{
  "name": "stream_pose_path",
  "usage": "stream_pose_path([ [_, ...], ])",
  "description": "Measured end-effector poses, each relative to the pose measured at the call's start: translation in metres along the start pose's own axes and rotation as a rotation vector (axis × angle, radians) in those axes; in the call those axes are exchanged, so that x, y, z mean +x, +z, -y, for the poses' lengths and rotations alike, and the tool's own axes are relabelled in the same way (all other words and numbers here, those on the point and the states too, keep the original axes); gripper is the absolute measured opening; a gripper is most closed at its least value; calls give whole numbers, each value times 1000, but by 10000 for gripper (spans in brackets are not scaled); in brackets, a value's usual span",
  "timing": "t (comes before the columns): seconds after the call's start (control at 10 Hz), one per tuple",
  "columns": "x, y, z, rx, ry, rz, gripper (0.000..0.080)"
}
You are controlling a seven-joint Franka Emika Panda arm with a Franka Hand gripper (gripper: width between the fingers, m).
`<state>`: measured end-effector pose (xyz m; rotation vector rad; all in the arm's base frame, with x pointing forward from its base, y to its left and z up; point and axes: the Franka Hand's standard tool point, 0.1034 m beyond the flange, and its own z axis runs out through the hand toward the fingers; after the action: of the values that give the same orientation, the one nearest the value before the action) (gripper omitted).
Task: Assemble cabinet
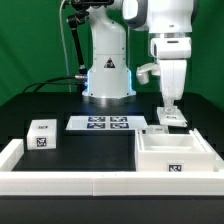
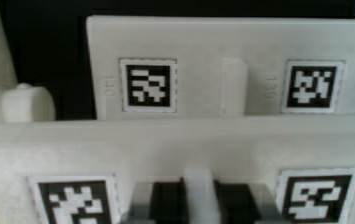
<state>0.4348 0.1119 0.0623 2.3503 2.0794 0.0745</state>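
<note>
The cabinet's large white box body (image 1: 178, 152) lies open-topped at the exterior view's right, a tag on its front wall. Just behind it hangs a smaller white panel (image 1: 172, 119), held in the air by my gripper (image 1: 170, 110), which reaches straight down. In the wrist view my two dark fingers (image 2: 156, 203) stand close together, with a thin white rib of that tagged panel (image 2: 85, 160) pinched between them; the gripper (image 2: 193, 200) is shut on it. Beyond it lies another white cabinet part (image 2: 218, 45) with two tags. A further tagged white block (image 1: 42, 134) sits at the exterior view's left.
The marker board (image 1: 107, 123) lies flat in front of the robot's base (image 1: 107, 85). A low white border rail (image 1: 90, 182) runs along the front and up the left side. A small white knob-like piece (image 2: 17, 102) shows beside the panels in the wrist view.
</note>
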Motion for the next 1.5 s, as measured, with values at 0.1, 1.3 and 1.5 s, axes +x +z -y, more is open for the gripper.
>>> stream_pose_path([
  [0.1, 0, 1, 1, 2, 0, 0, 68],
  [1.3, 2, 4, -20, 4, 8, -4, 69],
  [1.5, 5, 4, -19, 3, 16, -5, 69],
])
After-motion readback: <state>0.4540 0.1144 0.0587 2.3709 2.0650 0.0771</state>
